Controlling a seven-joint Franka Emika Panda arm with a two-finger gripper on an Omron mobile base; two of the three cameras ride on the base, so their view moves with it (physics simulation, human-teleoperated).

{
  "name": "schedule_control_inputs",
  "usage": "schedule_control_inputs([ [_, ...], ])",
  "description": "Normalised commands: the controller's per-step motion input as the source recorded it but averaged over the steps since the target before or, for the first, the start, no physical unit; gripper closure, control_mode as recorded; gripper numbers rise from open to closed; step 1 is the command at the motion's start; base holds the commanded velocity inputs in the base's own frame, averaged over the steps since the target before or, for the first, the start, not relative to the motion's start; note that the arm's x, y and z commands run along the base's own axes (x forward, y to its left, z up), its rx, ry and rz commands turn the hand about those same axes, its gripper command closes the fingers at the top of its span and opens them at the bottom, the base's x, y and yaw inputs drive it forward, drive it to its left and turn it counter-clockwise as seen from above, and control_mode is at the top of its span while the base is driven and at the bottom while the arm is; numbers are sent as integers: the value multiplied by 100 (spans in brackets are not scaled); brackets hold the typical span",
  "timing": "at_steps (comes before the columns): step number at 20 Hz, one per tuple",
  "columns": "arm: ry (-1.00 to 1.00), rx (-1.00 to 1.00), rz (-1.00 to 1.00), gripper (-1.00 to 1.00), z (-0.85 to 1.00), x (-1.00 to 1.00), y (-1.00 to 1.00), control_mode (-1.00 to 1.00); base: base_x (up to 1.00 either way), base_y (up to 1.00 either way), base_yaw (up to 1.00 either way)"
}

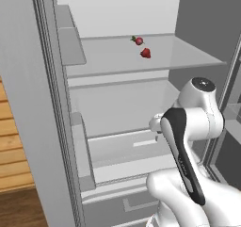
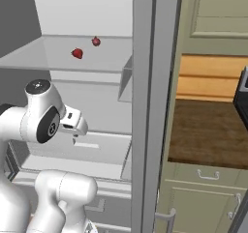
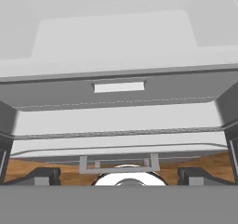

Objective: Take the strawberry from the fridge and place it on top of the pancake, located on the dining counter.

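The fridge (image 1: 113, 103) stands open in front of me, its pale shelves bare apart from two small red things. The strawberry (image 1: 146, 53) (image 2: 77, 53) lies on the upper glass shelf, towards its front. My arm is folded low in front of the lower shelves, well below the strawberry and apart from it. In the hand view my gripper (image 3: 120, 176) is open, its dark fingertips (image 3: 44, 175) far apart with nothing between them, looking at the lower shelves and a drawer front. The pancake and the dining counter are out of view.
A small round red fruit with a stalk (image 1: 138, 40) (image 2: 96, 41) lies just behind the strawberry. The fridge's door edge (image 2: 145, 106) rises to my right. Beyond it is a brown wooden worktop (image 2: 208, 130) on pale green cabinets. Door bins (image 1: 75, 47) line the left side.
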Motion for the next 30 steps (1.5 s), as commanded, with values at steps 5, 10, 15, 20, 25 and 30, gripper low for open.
schedule_control_inputs([
  [5, 0, 0, 0, -100, 0, 0, 0, 100, 7, 35, 0],
  [10, 0, 0, 0, -100, 0, 0, 0, 100, 6, 25, 0],
  [15, 0, 0, 0, -100, 0, 0, 0, 100, 0, 33, 11],
  [20, 0, 0, 0, -100, 0, 0, 0, 100, 0, 24, 14],
  [25, 0, 0, 0, -100, 0, 0, 0, 100, 0, 0, 0],
  [30, -15, 0, 0, -100, 5, 6, 0, -100, 1, 0, 0],
])
